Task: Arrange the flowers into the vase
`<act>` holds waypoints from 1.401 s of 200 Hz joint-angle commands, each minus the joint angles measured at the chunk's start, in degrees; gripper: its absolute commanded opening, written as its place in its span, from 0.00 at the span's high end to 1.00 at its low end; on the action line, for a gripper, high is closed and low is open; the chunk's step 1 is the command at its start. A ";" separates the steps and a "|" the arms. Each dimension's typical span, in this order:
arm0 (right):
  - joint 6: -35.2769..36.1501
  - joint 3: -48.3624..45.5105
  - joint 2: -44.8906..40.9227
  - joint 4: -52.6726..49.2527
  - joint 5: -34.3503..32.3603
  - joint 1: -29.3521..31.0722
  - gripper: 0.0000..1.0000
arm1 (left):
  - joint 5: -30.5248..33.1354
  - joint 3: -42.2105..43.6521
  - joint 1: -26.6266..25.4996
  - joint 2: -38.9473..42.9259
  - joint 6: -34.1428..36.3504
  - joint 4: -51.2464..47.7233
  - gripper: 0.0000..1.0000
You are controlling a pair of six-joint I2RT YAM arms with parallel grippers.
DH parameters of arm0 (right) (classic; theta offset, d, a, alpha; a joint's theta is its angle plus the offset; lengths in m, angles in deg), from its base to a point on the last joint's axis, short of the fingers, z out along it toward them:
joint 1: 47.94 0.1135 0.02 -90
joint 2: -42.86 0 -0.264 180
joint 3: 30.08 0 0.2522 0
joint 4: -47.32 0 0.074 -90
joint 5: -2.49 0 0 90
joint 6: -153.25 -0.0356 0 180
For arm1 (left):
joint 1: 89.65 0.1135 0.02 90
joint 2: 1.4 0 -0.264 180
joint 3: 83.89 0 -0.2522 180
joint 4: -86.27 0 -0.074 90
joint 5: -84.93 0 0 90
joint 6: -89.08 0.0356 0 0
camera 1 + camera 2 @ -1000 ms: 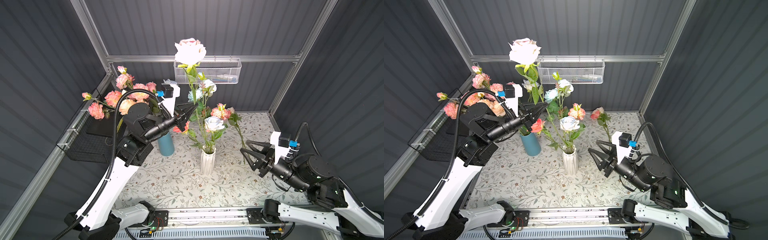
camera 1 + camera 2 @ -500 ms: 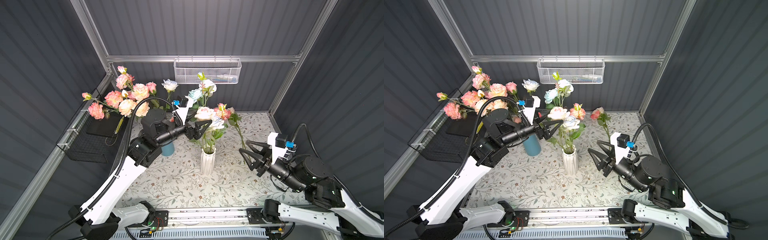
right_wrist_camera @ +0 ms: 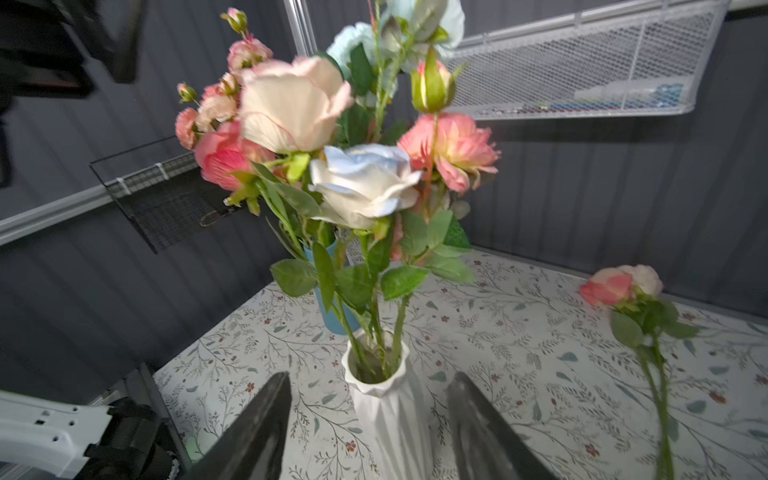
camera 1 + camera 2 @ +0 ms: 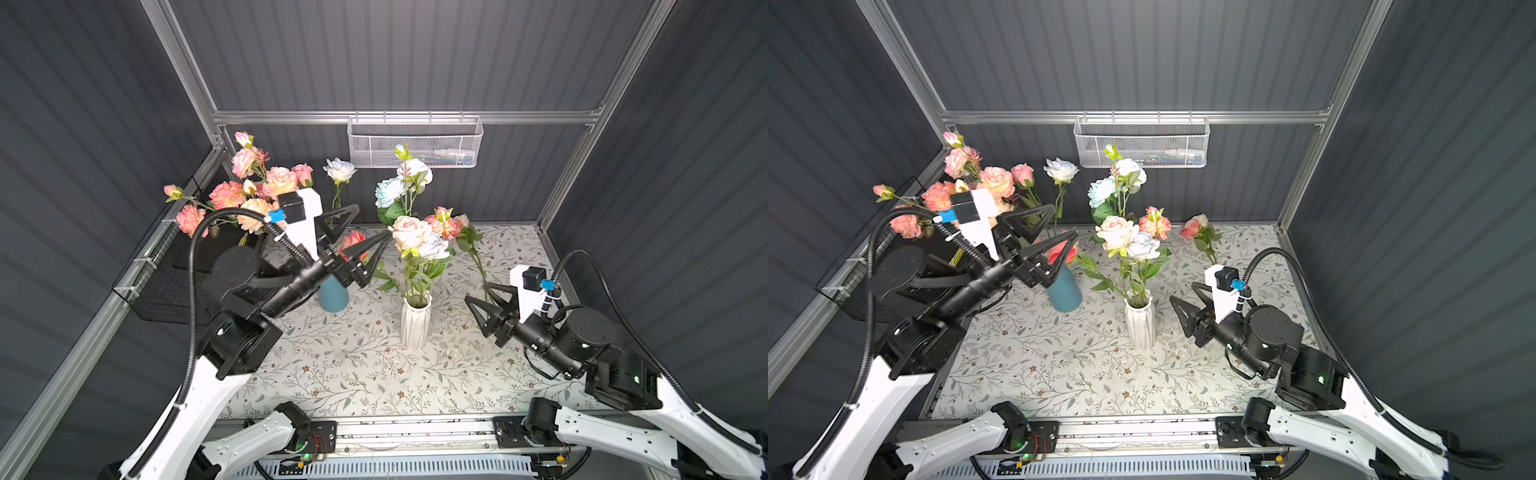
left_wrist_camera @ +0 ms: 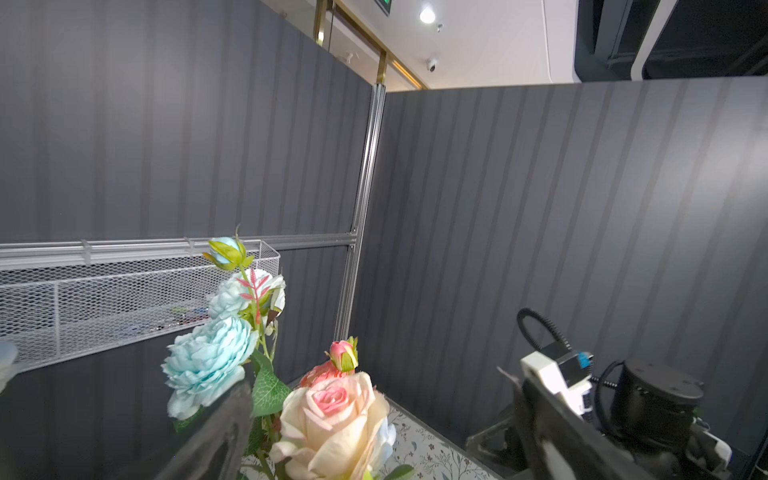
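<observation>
Currently two vases are counted: a white vase [image 4: 415, 328] at the centre of the table [image 4: 353, 374], a blue vase [image 4: 332, 297] at its 10 o'clock. Flowers [image 4: 409, 230] are seen in the white vase; stems overlap at the neck, so no count is given. Two loose flowers are laid on the table at 1 o'clock. A second bunch [image 4: 266, 187] at 10 o'clock is partly hidden by the left arm [image 4: 249, 291]. Left gripper [image 4: 372, 220] is spread wide and empty at 11 o'clock, its fingers [image 5: 224, 432] blurred in the wrist view; right gripper [image 4: 475, 291] is parted, empty, at 3 o'clock.
</observation>
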 commanded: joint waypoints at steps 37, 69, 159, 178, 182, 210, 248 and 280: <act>-8.83 -10.33 2.91 -0.35 16.80 -19.97 0.38 | 11.64 20.63 -0.18 17.48 -7.75 -4.14 0.00; -10.51 -14.14 8.91 2.34 22.77 -29.12 0.38 | 16.84 31.38 -0.18 25.49 -12.12 -11.78 0.00; -9.61 -7.75 39.77 6.43 28.75 -51.20 0.41 | 21.03 47.40 -0.18 34.17 -23.73 -20.85 0.00; -7.52 -1.02 49.45 3.31 26.32 -53.09 0.43 | 20.15 47.15 -0.20 33.65 -23.54 -20.73 0.00; -6.91 0.55 51.32 2.55 25.75 -53.14 0.44 | 19.96 47.11 -0.18 33.60 -23.51 -20.72 0.00; -4.56 10.41 62.24 -2.92 20.31 -53.32 0.46 | 19.02 47.39 -0.18 33.62 -23.55 -20.38 0.00; -2.63 20.86 72.85 -9.96 18.43 -53.24 0.50 | 19.15 47.48 -0.18 34.18 -23.63 -20.99 0.00; -1.56 27.92 78.91 -15.13 17.20 -53.15 0.56 | 19.39 47.53 -0.18 34.54 -23.30 -21.19 0.00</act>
